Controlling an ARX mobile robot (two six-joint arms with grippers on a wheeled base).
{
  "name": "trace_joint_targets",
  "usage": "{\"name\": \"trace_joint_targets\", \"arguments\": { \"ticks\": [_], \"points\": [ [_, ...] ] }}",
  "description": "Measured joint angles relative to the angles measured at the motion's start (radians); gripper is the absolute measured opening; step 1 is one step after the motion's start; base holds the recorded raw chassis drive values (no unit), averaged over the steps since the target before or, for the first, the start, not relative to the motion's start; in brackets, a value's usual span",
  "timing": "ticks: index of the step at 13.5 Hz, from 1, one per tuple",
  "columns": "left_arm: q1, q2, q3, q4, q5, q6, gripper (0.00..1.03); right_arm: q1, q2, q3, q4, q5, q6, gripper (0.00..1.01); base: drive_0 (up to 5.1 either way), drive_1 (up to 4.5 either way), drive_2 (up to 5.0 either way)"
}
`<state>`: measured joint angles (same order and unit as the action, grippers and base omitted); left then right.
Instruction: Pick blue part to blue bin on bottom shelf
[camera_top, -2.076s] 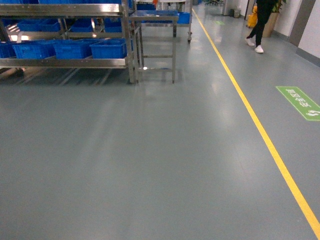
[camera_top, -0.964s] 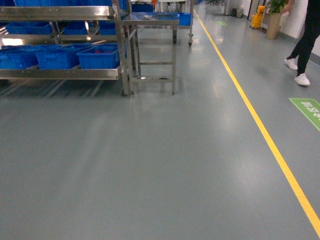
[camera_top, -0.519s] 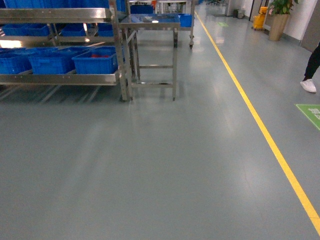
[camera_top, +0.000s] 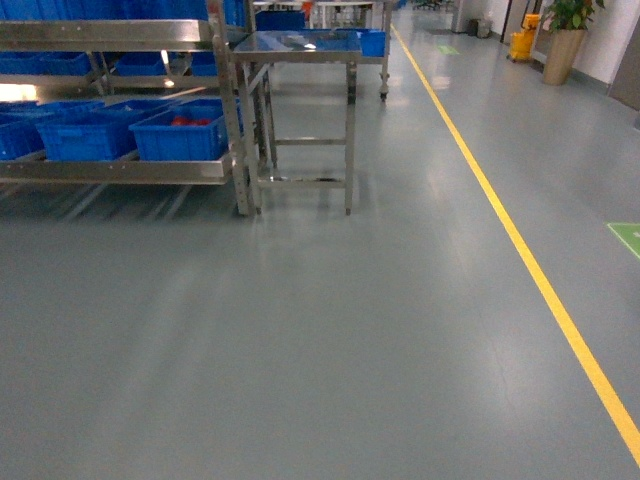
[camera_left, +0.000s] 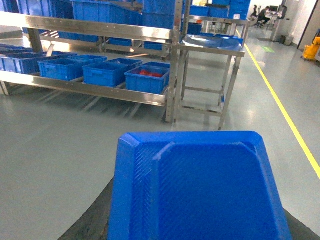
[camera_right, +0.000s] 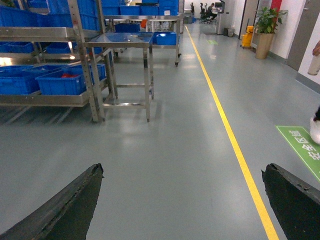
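Observation:
The blue part (camera_left: 200, 190), a flat moulded tray shape, fills the lower half of the left wrist view. My left gripper (camera_left: 196, 222) is shut on it, with only dark finger edges (camera_left: 92, 220) showing beside it. My right gripper (camera_right: 182, 200) hangs open over bare floor, nothing between its fingers (camera_right: 75, 200). Neither gripper shows in the head view. The bottom shelf (camera_top: 120, 168) of the steel rack stands far left ahead and carries a row of blue bins (camera_top: 180, 135). The end blue bin (camera_left: 146, 80) holds red pieces.
A small steel table (camera_top: 295, 45) stands just right of the rack. A yellow floor line (camera_top: 540, 280) runs along the right, with a green floor sign (camera_top: 628, 238) beyond it. A potted plant (camera_top: 565, 30) stands far back right. A person's shoe (camera_right: 315, 130) shows at the right edge.
The head view has come closer to the rack and table, which now look larger and sit lower in view. The walking person has left the head view on the right.

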<state>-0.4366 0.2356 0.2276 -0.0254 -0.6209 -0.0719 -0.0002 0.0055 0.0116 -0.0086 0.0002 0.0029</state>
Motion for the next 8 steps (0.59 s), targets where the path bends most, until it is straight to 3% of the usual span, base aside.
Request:
{"name": "trace_joint_targets", "arguments": {
  "ticks": [8],
  "points": [
    [0.0, 0.0, 0.0, 0.0, 0.0, 0.0, 0.43, 0.0, 0.0, 0.0, 0.008, 0.0, 0.0, 0.98, 0.0, 4.2, -4.2]
  ]
}}
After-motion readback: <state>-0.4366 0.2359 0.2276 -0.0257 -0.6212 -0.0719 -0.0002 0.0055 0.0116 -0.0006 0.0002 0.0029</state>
